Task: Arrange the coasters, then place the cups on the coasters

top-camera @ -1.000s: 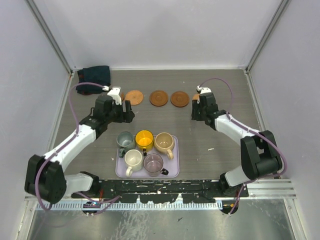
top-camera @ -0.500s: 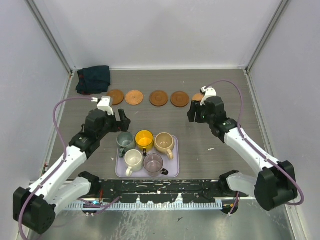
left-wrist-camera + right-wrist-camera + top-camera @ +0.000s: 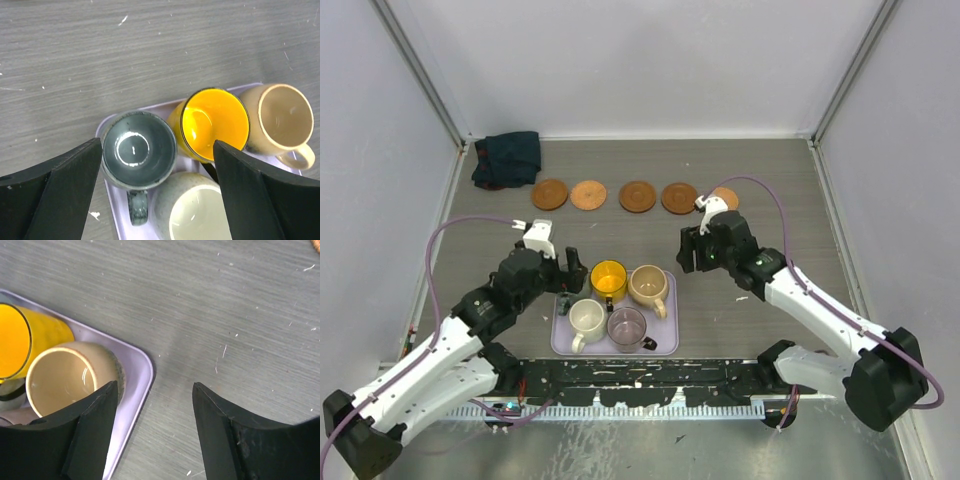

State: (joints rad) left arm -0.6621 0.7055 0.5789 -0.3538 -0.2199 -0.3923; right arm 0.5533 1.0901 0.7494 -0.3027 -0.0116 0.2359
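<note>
cup pickup seems to be starting: left gripper [image 3: 157,144] is hovering, jaws apart, over the grey-green cup [image 3: 138,148] among five cups [image 3: 586,317] on the tray [image 3: 665,338] at lower centre, five coasters [image 3: 637,196] are lying rowed at upper centre, right gripper [image 3: 154,386] is gaping beside the tan cup [image 3: 65,380], each likely needing to descend and close.

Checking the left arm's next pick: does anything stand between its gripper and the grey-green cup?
Nothing above it: the left gripper hangs open over the grey-green cup. But the yellow cup, close beside it, sits under one finger and may block it.
</note>
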